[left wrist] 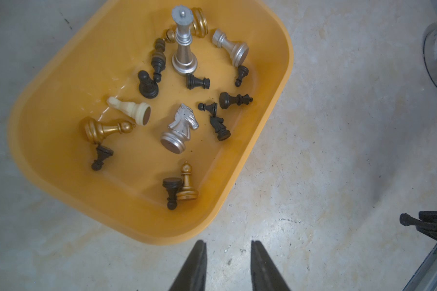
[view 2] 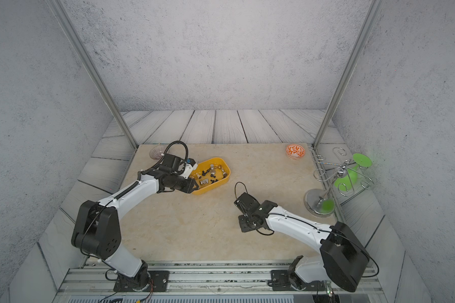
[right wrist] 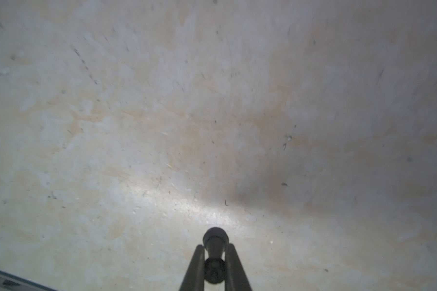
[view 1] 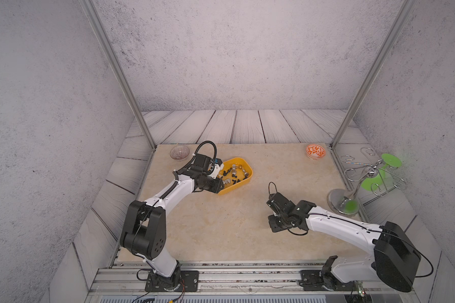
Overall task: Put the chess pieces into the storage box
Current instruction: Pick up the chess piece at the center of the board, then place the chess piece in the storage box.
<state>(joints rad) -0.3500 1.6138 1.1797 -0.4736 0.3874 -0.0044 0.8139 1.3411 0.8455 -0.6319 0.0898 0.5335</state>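
The yellow storage box [view 1: 244,160] [view 2: 224,165] sits at the back left of the table. In it lie several chess pieces: an upright silver queen [left wrist: 184,40], a silver knight [left wrist: 181,126], a cream pawn [left wrist: 129,108], gold ones and several small black ones. My left gripper [left wrist: 228,243] [view 1: 221,185] hovers just outside the box's near wall [left wrist: 68,83], open, with only bare table between its fingers. Over the bare table, right of centre, my right gripper [right wrist: 215,245] [view 1: 269,211] is shut on a small black chess piece [right wrist: 216,238].
A clear ribbed bowl [view 1: 179,152] stands at the back left corner and an orange-patterned bowl [view 1: 315,151] at the back right. A metal wire stand [view 1: 344,202] with a green glass [view 1: 381,170] stands at the table's right edge.
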